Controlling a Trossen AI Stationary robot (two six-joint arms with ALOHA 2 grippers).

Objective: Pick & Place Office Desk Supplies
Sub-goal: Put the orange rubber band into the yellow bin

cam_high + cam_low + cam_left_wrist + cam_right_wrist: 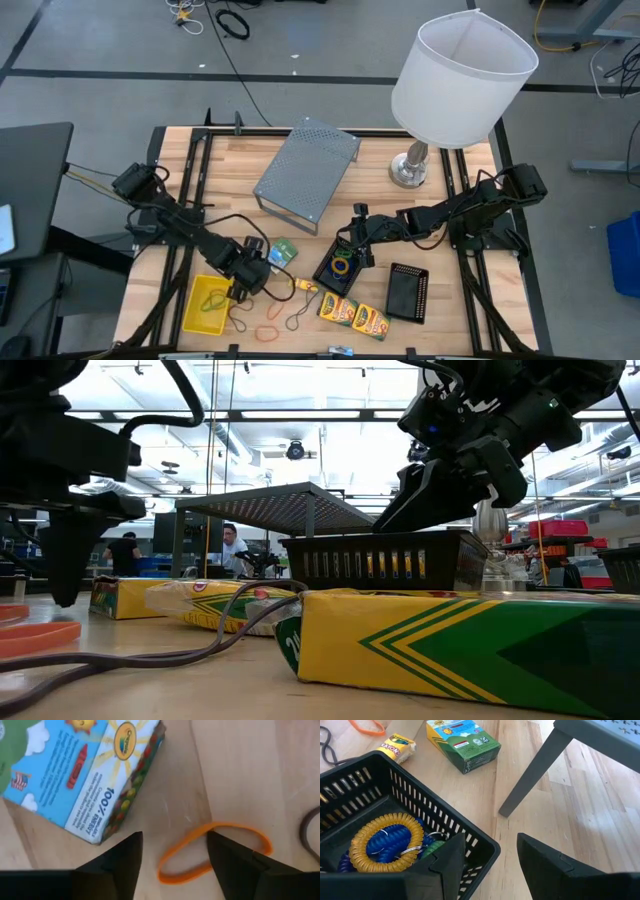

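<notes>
Overhead view of a wooden table (180, 150) carrying desk supplies. The left gripper (250, 280) hangs low at about 7 o'clock from the table's centre, just beside the yellow basket (203, 305). Its jaws stand apart, straddling one end of an orange rubber-band loop (215, 852) that lies flat on the wood; neither finger visibly touches it. A crayon box (85, 775) lies just beyond the fingers.

The right gripper (357, 240) sits near the table's centre, at the rim of a black mesh tray (337, 268). Its jaws are apart, one finger inside the tray wall, the other outside, clamped on nothing. In the tray rest coiled yellow and blue loops (385, 842).

A second black mesh tray (407, 292) lies at 3 o'clock of the first, well apart. Two crayon boxes (354, 315) lie side by side at 6 o'clock of the first tray. A small green-white packet (283, 253) lies at 9 o'clock of it. A grey metal riser (305, 170) and a white-shaded lamp (460, 75) occupy the far half.
</notes>
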